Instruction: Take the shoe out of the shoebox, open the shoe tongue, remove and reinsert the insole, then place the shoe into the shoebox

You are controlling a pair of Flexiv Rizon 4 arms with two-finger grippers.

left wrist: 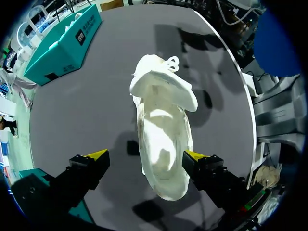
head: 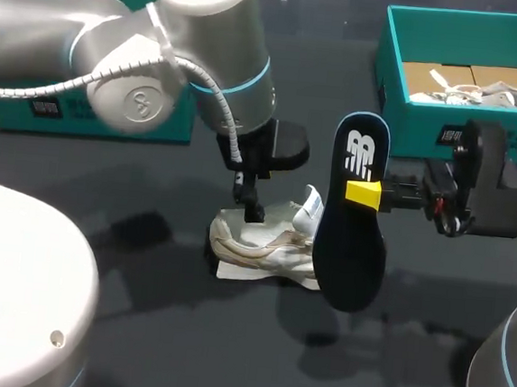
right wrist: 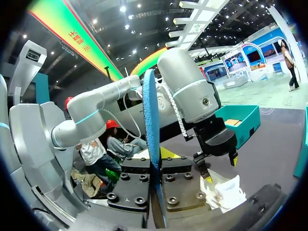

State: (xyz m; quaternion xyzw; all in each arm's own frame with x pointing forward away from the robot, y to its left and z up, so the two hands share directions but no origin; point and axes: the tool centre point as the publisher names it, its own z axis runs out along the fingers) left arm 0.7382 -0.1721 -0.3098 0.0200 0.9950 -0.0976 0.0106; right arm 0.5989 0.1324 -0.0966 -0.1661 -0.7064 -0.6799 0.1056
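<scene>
Hanging upright over the dark table (head: 181,350), the navy foam insole (head: 353,229) is clamped in the right gripper (head: 364,194). The white mesh shoe (head: 263,244) lies under the left gripper (head: 253,213), outside the teal cardboard shoebox (head: 409,125).
Left wrist view: fingers spread apart, either side of the shoe.
Right wrist view: insole edge-on, pinched between both fingers.

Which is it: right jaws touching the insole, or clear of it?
Touching. Right wrist view: the insole stands edge-on between the jaws of the right gripper, pressed from both sides. Head view: a yellow tip lies flat on its dark face.
</scene>
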